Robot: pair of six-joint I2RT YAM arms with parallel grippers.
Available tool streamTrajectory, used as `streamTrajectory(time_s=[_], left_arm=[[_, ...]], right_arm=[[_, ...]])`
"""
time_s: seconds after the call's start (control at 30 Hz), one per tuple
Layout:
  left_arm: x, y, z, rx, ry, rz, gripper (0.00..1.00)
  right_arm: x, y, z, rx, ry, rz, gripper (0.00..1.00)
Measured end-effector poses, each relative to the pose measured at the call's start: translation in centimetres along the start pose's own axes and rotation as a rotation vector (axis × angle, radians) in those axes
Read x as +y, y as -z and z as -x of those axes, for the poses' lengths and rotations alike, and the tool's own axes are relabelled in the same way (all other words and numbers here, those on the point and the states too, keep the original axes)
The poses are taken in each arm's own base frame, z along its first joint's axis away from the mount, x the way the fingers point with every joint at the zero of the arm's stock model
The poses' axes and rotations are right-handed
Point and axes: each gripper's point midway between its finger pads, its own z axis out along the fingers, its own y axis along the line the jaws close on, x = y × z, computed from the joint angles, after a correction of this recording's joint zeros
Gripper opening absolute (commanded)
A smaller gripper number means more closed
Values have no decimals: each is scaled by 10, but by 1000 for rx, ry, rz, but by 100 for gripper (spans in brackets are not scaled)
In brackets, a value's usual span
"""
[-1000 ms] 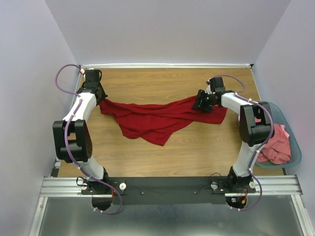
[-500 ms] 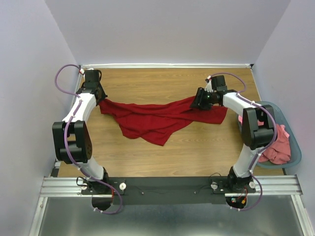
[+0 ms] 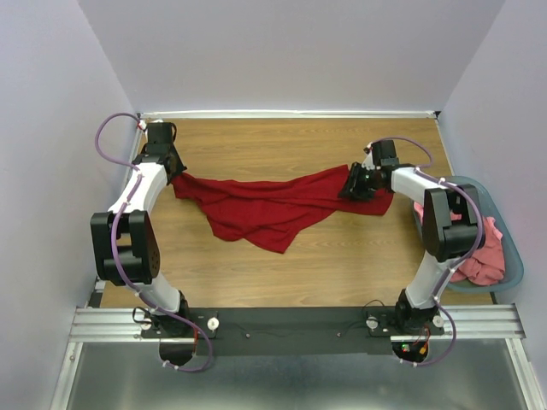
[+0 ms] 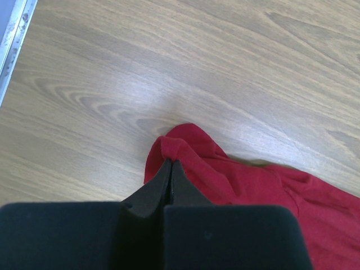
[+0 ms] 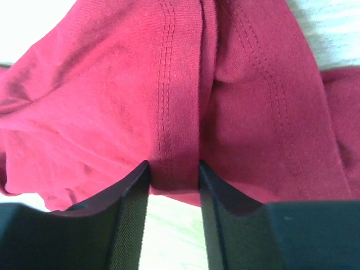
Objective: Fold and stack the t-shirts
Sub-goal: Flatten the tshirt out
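Left gripper (image 4: 170, 164): no change over the last second. Fingers are pressed together on a small bunched fold at the left end of the dark red t-shirt (image 3: 265, 205), far-left part of the table (image 3: 342, 265). In the left wrist view the cloth humps up right at the fingertips and trails off to the right.

Right gripper (image 5: 174, 167): this is what moved. Compared with a second ago it has slid a little toward the basket side and the near edge, and it now sits low over the shirt's right end. The jaws have narrowed but are still apart. In the right wrist view they straddle a raised fold of red cloth with stitched seams running along it. The fabric fills the gap between the fingers (image 5: 132, 214), but I can't tell if they have bitten into it yet.

Red shirt: lies across the middle of the table between the two grippers, as before. It is rumpled rather than flat, with a loose lobe hanging toward the near side just left of centre. Its outline is almost the same as in the earlier frames. Only the right end under the gripper looks slightly shifted.

Pink t-shirts (image 3: 483, 252): heaped in the grey-blue basket (image 3: 518, 260) at the table's right edge, partly hidden behind the right arm. Same position as a second ago.
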Motion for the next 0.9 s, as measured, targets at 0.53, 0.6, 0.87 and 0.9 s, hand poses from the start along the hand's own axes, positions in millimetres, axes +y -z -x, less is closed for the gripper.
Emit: streamTrajectory(time_s=[0.53,0.6,0.87,0.9], left_arm=[[1,17,15,-32,9,-3,0],[-4,28,37,-68,16,-12,0],[-43,172,231,-518,125,-175,0],[-46,198,251,-584,144,-204,0]], right_arm=[[12,32,20,-99,24,-18,1],[21,49,39,-158,45,-29,1],[108,206,198,-682,217,-79,1],[122,239,216,-772,240,-80,1]])
